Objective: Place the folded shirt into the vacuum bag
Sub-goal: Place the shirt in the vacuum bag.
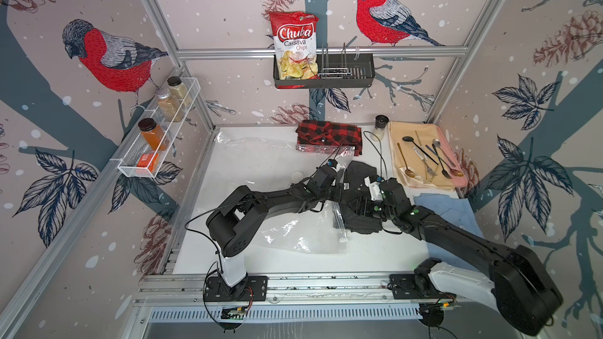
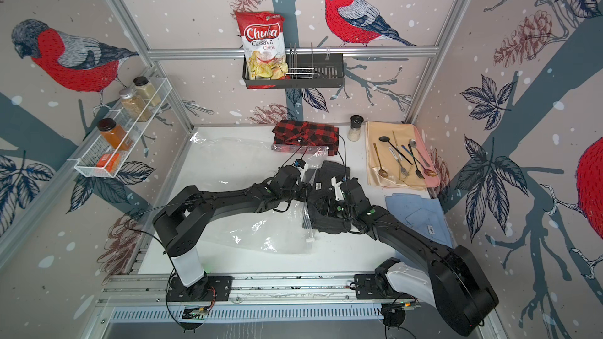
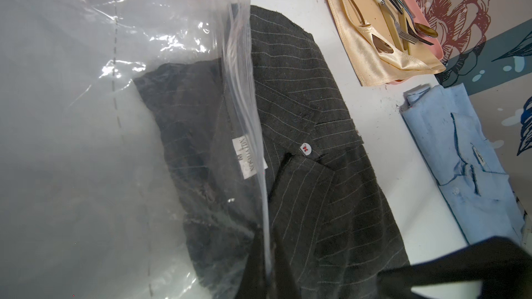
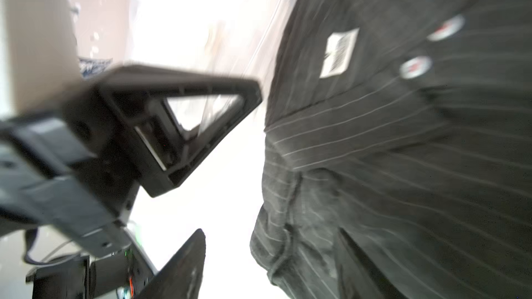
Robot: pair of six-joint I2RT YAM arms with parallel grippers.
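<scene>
- Nearest the right wrist camera, one finger (image 4: 184, 266) of the right gripper (image 1: 354, 205) is standing clear of the cloth, with bare white table (image 4: 218, 197) showing between them. Its partner is showing in front of the fabric, and the jaws are looking spread and are gripping nothing that can be made out.
- The left gripper (image 3: 263, 260) is pinching the zip edge (image 3: 244, 96) of the vacuum bag (image 3: 86, 110), with its fingers pressed together on the plastic. It is apparently lifting the upper lip so the mouth is gaping toward the shirt.
- The dark pinstriped folded shirt (image 3: 316, 168) is lying partway in. Its collar end, with the white label (image 3: 249, 158), is sitting beneath the clear upper sheet, while the rest is lying out on the table.
- The right arm is probably sitting behind the shirt for pushing it deeper.
- A light blue folded shirt (image 3: 466, 168) is waiting near the pinstriped one, and a red plaid shirt (image 1: 329, 136) is lying at the back.
</scene>
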